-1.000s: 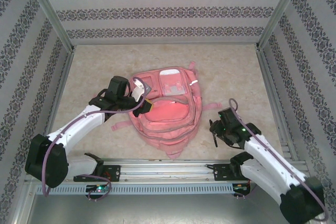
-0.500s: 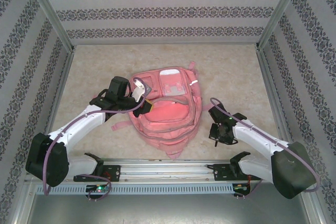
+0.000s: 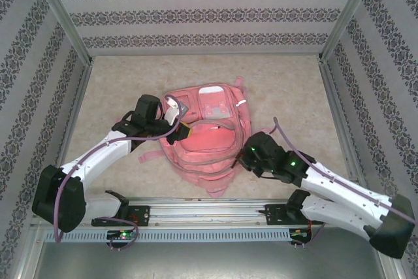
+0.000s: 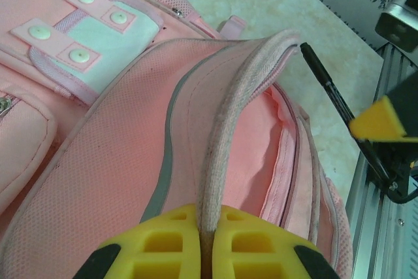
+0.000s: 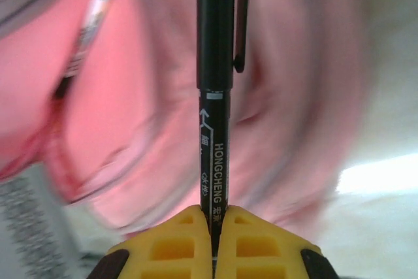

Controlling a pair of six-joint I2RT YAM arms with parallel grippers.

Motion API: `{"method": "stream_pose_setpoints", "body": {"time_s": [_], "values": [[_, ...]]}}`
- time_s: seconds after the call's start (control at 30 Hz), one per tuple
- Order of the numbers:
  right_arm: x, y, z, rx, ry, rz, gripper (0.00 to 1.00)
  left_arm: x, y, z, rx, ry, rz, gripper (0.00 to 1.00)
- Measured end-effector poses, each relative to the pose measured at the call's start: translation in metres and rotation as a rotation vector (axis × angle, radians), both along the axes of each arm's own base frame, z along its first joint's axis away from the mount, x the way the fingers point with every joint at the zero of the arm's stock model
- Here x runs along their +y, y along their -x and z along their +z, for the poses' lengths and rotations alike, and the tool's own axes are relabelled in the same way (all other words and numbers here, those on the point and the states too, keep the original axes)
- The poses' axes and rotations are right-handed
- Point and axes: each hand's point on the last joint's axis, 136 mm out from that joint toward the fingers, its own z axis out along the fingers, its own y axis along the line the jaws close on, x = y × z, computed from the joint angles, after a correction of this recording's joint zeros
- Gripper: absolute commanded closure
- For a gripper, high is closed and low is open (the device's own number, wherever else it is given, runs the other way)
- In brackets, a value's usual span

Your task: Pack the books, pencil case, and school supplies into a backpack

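left gripper (image 4: 208, 227): is clamped on backpack (image 4: 124, 155) rim (image 4: 225, 115) | right gripper (image 5: 213, 217): pen (image 5: 215, 63) is clamped, pointed ahead over backpack

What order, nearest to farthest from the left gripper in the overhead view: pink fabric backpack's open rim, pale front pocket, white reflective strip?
1. Pink fabric backpack's open rim: pinched in the left gripper.
2. Pale front pocket: just beyond, toward the back.
3. White reflective strip: on the bag's right edge.

The overhead camera looks down on the table (image 3: 287, 89); both wrist cameras closely face the shared backpack (image 3: 208, 145).
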Motion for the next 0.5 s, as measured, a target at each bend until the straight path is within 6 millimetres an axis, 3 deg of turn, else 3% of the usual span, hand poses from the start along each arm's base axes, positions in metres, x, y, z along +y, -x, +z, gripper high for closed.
{"method": "stream_pose_setpoints", "body": {"time_s": [0.13,0.23,0.3,0.37,0.47,0.5], "values": [[0.057,-0.029,0.027,-0.002,-0.101,-0.033,0.95,-0.001,0.001,-0.002,0.006,0.017,0.003,1.00],[0.090,-0.045,0.030,0.004,-0.145,-0.087,0.95,-0.002,0.001,-0.005,0.012,0.033,0.008,1.00],[0.102,-0.048,0.023,0.009,-0.154,-0.133,0.76,-0.003,0.002,-0.006,0.013,0.046,0.007,1.00],[0.108,-0.054,0.016,0.004,-0.137,-0.177,0.73,-0.004,0.002,-0.008,0.016,0.059,0.009,1.00],[0.113,-0.070,0.011,-0.008,-0.120,-0.255,0.51,-0.004,0.003,-0.011,0.022,0.076,0.015,1.00],[0.114,-0.073,0.011,-0.014,-0.116,-0.267,0.49,-0.004,0.003,-0.012,0.024,0.079,0.015,1.00]]}}
